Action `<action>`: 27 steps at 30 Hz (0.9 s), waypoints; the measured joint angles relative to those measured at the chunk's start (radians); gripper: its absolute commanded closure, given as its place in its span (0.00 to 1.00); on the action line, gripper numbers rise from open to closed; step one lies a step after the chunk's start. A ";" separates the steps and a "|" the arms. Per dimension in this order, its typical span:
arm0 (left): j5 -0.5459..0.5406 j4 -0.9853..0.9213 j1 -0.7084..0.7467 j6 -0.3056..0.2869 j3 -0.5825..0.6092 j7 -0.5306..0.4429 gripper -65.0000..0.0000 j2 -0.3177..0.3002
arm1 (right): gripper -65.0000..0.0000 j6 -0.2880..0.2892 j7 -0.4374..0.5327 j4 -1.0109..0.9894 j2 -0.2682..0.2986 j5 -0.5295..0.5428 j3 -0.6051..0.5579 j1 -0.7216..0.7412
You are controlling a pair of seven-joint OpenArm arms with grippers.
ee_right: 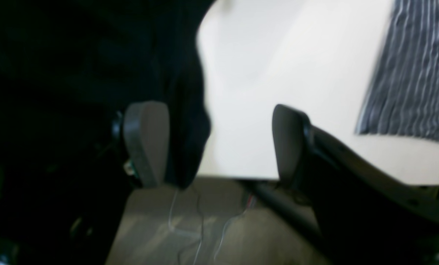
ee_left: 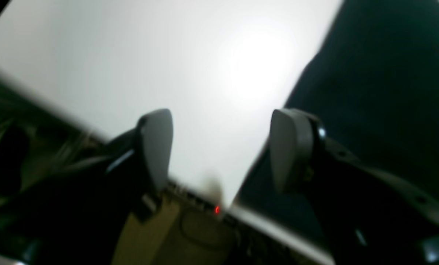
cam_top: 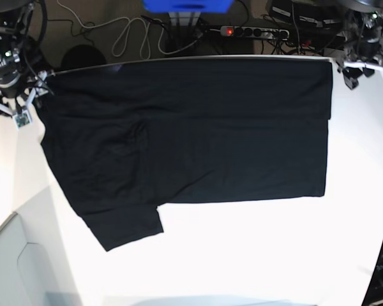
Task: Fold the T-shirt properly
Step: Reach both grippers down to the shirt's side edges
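The T-shirt (cam_top: 191, 134) lies partly folded on the white table (cam_top: 255, 255), plain black side up, with one sleeve (cam_top: 124, 226) sticking out at the near left. My right gripper (cam_top: 24, 105) is at the shirt's far left corner. In the right wrist view it (ee_right: 219, 143) is open, with the shirt's edge (ee_right: 190, 110) beside one finger (ee_right: 147, 143). My left gripper (cam_top: 359, 71) is just off the shirt's far right corner. In the left wrist view it (ee_left: 223, 147) is open and empty over bare table, with the shirt (ee_left: 381, 92) to its right.
A power strip (cam_top: 252, 30) with a red light, cables (cam_top: 124, 35) and a blue object (cam_top: 188, 5) lie beyond the table's far edge. A grey striped cloth lies on the table in the right wrist view.
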 measured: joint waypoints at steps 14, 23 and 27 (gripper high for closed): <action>0.215 -0.203 -0.439 0.002 0.191 0.009 0.41 -0.149 | 0.29 0.000 0.005 -0.565 0.004 -0.016 -0.108 0.646; 0.361 -0.521 -0.740 -0.005 0.370 -0.011 0.41 -0.169 | 0.27 -0.003 0.217 -1.029 -0.002 -0.013 -0.268 0.919; 0.398 -0.729 -0.870 0.000 0.443 -0.122 0.41 -0.165 | 0.27 -0.049 0.351 -1.168 -0.006 -0.019 -0.299 0.941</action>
